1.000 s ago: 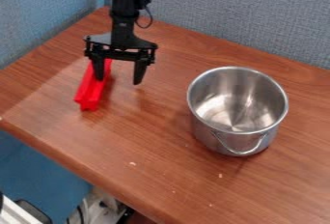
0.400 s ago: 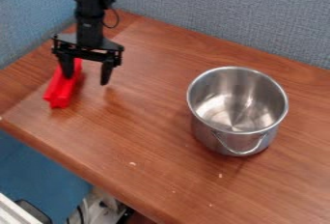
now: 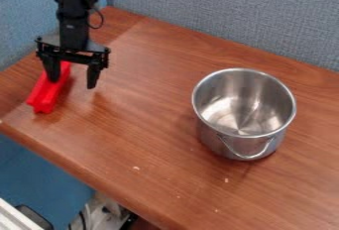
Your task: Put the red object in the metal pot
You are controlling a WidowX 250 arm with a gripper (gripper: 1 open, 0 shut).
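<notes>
At the far left of the wooden table (image 3: 159,125), close to its edge, the red object (image 3: 48,90) was seen lying flat on the wood, its length running away from the camera. The gripper (image 3: 71,75) was held pointing straight down over it, jaws spread wide and gripping nothing; one finger stood just beside the bar's far end and the other to its right, so the bar was probably about to be straddled for a grasp, though contact could not be made out. The bar was bright red, long and narrow, and its ridged profile was too small to be read. Well apart on the right, the metal pot (image 3: 244,113) was set upright and empty, its mouth left open to receive the bar, shiny inside, with a rolled rim.
</notes>
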